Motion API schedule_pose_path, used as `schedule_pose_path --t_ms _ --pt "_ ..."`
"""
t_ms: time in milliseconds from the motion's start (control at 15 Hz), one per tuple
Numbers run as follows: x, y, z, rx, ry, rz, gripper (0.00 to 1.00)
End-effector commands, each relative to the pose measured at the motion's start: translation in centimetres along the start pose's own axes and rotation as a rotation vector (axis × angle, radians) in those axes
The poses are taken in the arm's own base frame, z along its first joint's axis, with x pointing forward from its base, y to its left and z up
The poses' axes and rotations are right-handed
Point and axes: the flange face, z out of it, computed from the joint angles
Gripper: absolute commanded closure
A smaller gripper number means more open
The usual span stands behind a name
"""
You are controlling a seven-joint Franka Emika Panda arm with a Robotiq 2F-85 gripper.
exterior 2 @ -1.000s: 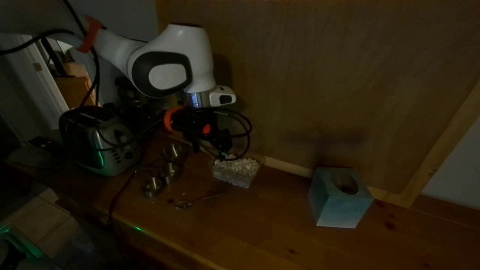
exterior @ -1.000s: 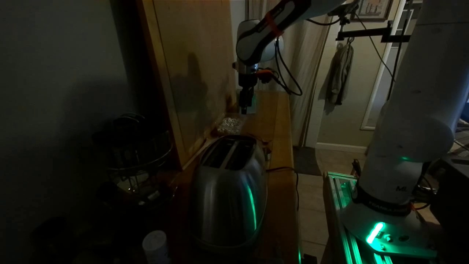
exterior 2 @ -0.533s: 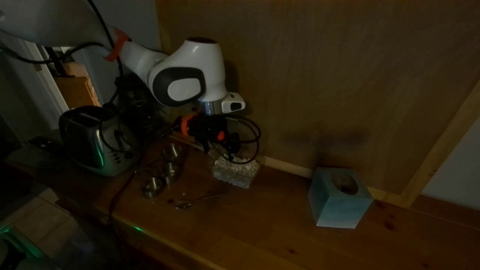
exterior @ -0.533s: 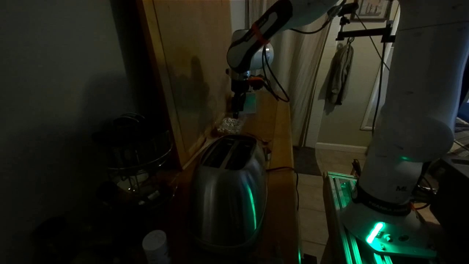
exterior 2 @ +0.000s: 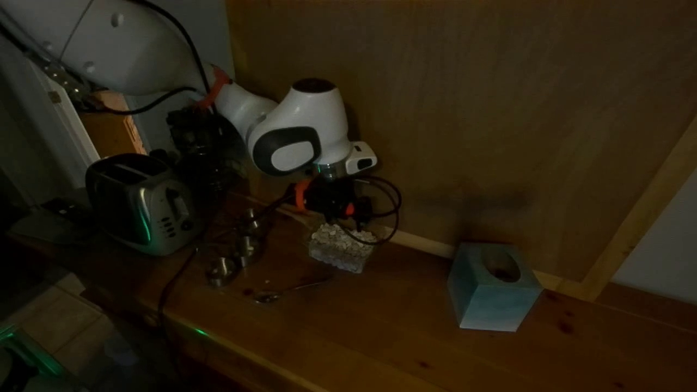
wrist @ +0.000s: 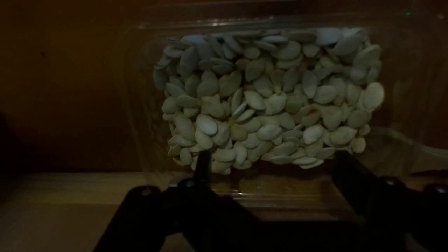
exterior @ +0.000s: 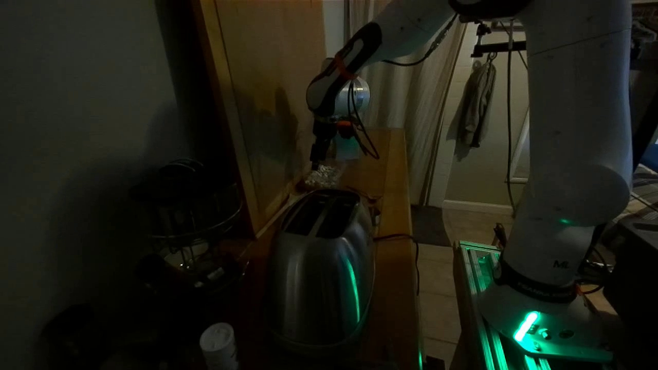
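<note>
A clear plastic container [wrist: 241, 24] full of pale, flat seeds [wrist: 269, 94] fills the middle of the wrist view. It rests on the wooden counter close to the upright board, and its seeds [exterior: 323, 176] also show in an exterior view. Above its board-side edge is my gripper [wrist: 273, 154], pointing down with its jaws wide apart. Only seeds and the container's edge show beneath the gap, and nothing is held. In an exterior view the gripper [exterior 2: 346, 223] hangs just over the seeds; whether the fingertips touch them I cannot tell.
A steel toaster [exterior 2: 144, 207] stands along the counter. Three small metal cups [exterior 2: 220, 270] and a spoon [exterior 2: 267, 297] lie near the container. A blue tissue box [exterior 2: 493, 299] sits farther along, and a wooden board [exterior 2: 490, 136] rises behind. The light is dim.
The arm has come down and across toward the board, bringing the gripper over the container's far side. The jaws stay apart. The container and other objects have not moved.
</note>
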Motion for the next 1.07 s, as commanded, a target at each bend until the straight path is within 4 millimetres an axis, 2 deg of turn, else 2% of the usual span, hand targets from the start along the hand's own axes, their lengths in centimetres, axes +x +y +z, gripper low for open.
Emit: schedule_pose_path --t_ms 0,67,133,333,400,467,533,1000 --pt "1.0 2.1 1.9 -0.016 0.016 -0.009 0.41" --pt "0.7 2.4 2.5 -0.013 0.009 -0.003 0.50" --pt "0.6 2.7 3.0 -0.011 0.003 0.004 0.12" --pt "0.3 3.3 4.0 -0.006 -0.008 0.015 0.07" --pt "0.4 3.5 4.0 -0.004 -0.010 0.020 0.46" --pt "0.5 3.6 3.9 -0.006 -0.006 0.023 0.42" --pt "0.5 3.6 3.8 -0.008 -0.003 0.025 0.43" --pt "1.3 3.1 2.5 -0.021 0.016 0.008 0.93"
